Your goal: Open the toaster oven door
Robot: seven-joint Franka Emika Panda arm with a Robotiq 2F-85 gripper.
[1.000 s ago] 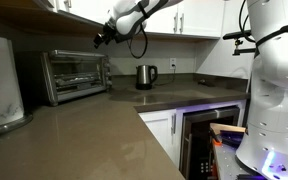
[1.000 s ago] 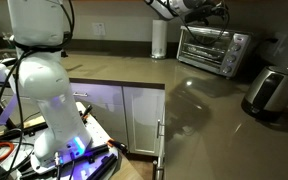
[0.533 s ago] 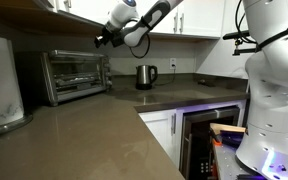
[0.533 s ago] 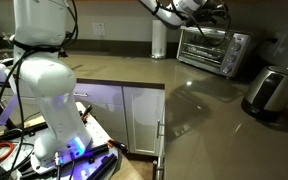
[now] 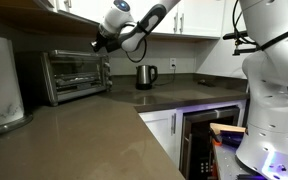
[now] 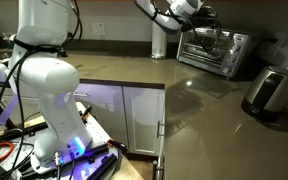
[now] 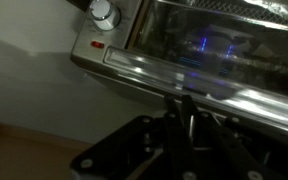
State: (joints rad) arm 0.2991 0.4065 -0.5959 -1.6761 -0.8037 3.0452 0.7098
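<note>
In an exterior view the toaster oven (image 5: pixel 76 75) stands at the back of the bench (image 5: pixel 94 130), in the corner, well apart from the steel kettle (image 5: pixel 146 76). The toaster oven door (image 5: pixel 70 74) is shut and upright. The fingers (image 5: pixel 99 43) hang in the air above the oven's top corner on the side toward the kettle, not touching it. They are too small here to tell how far they are spread.

In an exterior view from the opposite side, the arm reaches over the oven (image 6: pixel 216 50) from above. The fingers (image 6: pixel 196 22) are near the top front edge, just over the door (image 6: pixel 206 47).

In the wrist view the door glass (image 7: pixel 204 45) and the shiny handle bar (image 7: pixel 234 95) run across the picture, with a control knob (image 7: pixel 104 12) at the upper left. The fingers (image 7: pixel 176 120) are dark and blurred. I cannot tell if they are apart or together, and nothing seems to be held.

My judgement: the door is stiff metal and glass, probably hinged at the bottom, so it should swing down and out. The bar looks smooth and may slip — better to hook or grip it near the middle. The oven looks light and could slide on the bench if the pull is strong.
</note>
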